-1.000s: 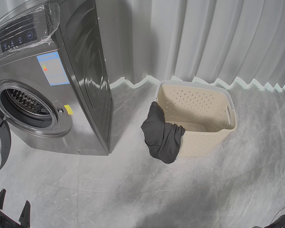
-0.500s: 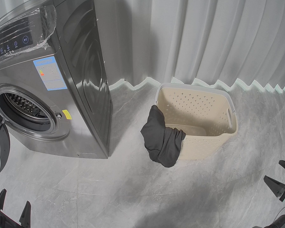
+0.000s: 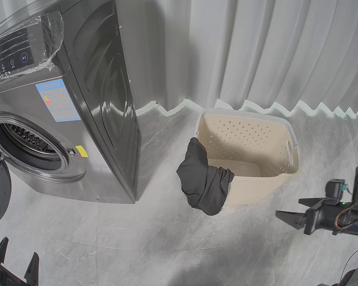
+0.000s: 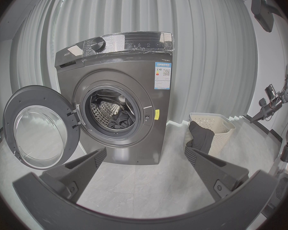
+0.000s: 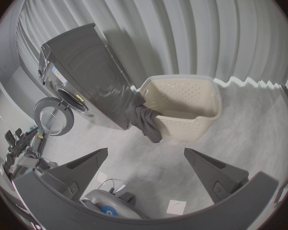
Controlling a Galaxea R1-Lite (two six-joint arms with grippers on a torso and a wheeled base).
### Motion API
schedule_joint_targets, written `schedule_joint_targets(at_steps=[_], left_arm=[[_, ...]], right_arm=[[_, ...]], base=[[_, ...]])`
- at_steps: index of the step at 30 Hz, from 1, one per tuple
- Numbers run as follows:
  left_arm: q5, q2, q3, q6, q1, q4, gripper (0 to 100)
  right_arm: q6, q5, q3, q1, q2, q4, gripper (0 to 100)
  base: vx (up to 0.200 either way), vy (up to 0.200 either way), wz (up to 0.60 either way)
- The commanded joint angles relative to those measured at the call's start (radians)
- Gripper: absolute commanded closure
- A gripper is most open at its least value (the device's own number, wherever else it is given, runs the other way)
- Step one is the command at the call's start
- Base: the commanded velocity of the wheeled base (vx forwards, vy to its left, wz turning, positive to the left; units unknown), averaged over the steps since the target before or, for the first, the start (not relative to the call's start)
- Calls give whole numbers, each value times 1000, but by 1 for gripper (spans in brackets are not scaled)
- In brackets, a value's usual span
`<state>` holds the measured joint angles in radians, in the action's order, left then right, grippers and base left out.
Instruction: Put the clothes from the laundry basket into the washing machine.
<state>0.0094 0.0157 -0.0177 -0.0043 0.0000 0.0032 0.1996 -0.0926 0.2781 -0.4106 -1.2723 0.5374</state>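
Dark grey garment (image 3: 203, 181) draped over the laundry basket (image 3: 246, 112) rim at frame centre, judged the one item left to move; another dark piece (image 4: 121, 121) lies in the washing machine (image 3: 103, 100) drum, door (image 4: 41, 126) open. Right hand (image 3: 288, 206), lower right, points towards the basket, fingers wide, empty. Left hand (image 3: 19, 248), lower left, likewise wide and empty.

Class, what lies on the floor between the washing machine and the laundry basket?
Only bare grey floor, as the head view shows. A dark garment hangs over the laundry basket's rim on the side facing the washing machine.
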Motion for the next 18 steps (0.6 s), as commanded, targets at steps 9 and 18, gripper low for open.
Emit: schedule_joint_targets(at_steps=[9, 18], left_arm=[[-8, -16, 15, -6, 0, 0, 0], [-8, -16, 15, -6, 0, 0, 0]], right_arm=[[115, 97, 179, -172, -397, 108, 0], [121, 96, 240, -188, -596, 251, 0]], base=[[0, 0, 0], [0, 0, 0]])
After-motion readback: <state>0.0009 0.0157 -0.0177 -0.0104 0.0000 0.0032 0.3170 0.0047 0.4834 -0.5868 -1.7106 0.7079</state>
